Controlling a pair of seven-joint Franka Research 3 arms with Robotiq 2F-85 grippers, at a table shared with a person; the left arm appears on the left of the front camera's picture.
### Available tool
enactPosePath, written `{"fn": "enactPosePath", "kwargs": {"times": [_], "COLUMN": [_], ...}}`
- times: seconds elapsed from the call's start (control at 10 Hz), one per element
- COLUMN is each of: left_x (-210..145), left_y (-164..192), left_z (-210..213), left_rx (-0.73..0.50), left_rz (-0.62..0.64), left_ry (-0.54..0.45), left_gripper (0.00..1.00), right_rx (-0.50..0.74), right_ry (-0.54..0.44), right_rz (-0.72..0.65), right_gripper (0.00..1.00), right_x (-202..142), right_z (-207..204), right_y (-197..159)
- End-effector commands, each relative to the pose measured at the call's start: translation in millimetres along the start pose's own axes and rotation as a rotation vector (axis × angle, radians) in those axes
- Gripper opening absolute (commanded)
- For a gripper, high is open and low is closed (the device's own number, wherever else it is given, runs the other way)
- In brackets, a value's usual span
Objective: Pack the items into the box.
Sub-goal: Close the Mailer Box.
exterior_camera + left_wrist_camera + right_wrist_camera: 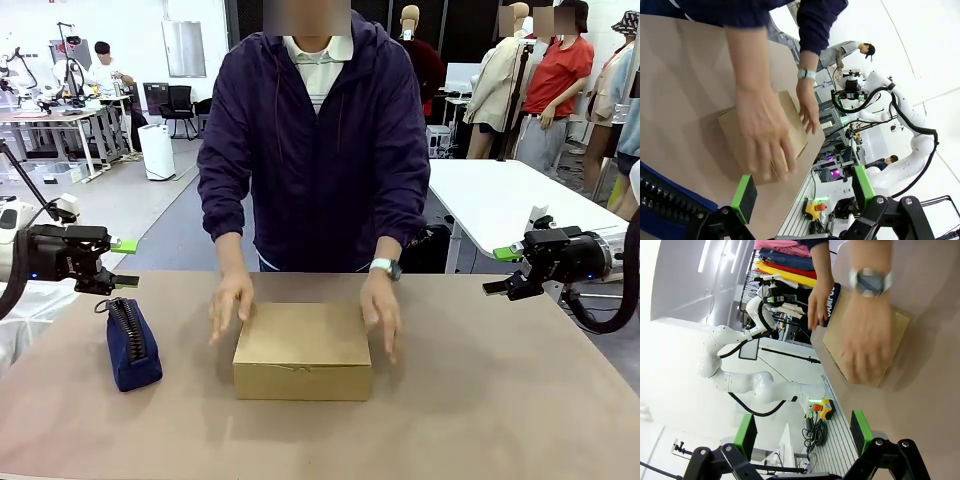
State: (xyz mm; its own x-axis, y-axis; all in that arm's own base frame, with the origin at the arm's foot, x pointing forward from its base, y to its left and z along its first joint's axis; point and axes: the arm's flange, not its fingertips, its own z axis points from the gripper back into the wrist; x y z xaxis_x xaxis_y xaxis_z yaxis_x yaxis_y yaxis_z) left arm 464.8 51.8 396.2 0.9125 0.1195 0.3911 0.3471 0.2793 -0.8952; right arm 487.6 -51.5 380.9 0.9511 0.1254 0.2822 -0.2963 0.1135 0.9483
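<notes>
1. Left gripper [124,262] at the table's left edge, raised, fingers spread, nothing between them.
2. Navy pouch [133,345] on the table [500,400], just right of it.
3. Box [303,351] at centre, lid apparently closed, flanked by a person's hands [231,305], blurred in the wrist views.
4. Right gripper [502,270] far right, raised, fingers spread, empty.

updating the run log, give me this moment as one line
box: closed brown cardboard box mid-table | person: both hands at its sides | pouch: navy blue zip pouch beside it | left gripper: open, empty | right gripper: open, empty
</notes>
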Motion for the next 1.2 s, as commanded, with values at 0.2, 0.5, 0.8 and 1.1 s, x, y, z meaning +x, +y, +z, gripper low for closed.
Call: {"fn": "enactPosePath", "kwargs": {"times": [0.2,0.5,0.8,1.1], "left_x": [1.5,1.5,1.5,1.5], "left_y": [-1.2,-1.2,-1.2,-1.2], "left_z": [3.3,3.3,3.3,3.3], "left_rx": [0.006,0.006,0.006,0.006], "left_rz": [-0.015,-0.015,-0.015,-0.015], "left_ry": [0.006,0.006,0.006,0.006], "left_gripper": [1.0,1.0,1.0,1.0], "right_rx": [0.002,0.002,0.002,0.002], "right_ry": [0.019,0.019,0.019,0.019], "right_rz": [0.006,0.006,0.006,0.006], "right_gripper": [1.0,1.0,1.0,1.0], "right_x": [0.1,0.1,0.1,0.1], "right_z": [2.0,2.0,2.0,2.0], "right_y": [4.0,4.0,4.0,4.0]}}
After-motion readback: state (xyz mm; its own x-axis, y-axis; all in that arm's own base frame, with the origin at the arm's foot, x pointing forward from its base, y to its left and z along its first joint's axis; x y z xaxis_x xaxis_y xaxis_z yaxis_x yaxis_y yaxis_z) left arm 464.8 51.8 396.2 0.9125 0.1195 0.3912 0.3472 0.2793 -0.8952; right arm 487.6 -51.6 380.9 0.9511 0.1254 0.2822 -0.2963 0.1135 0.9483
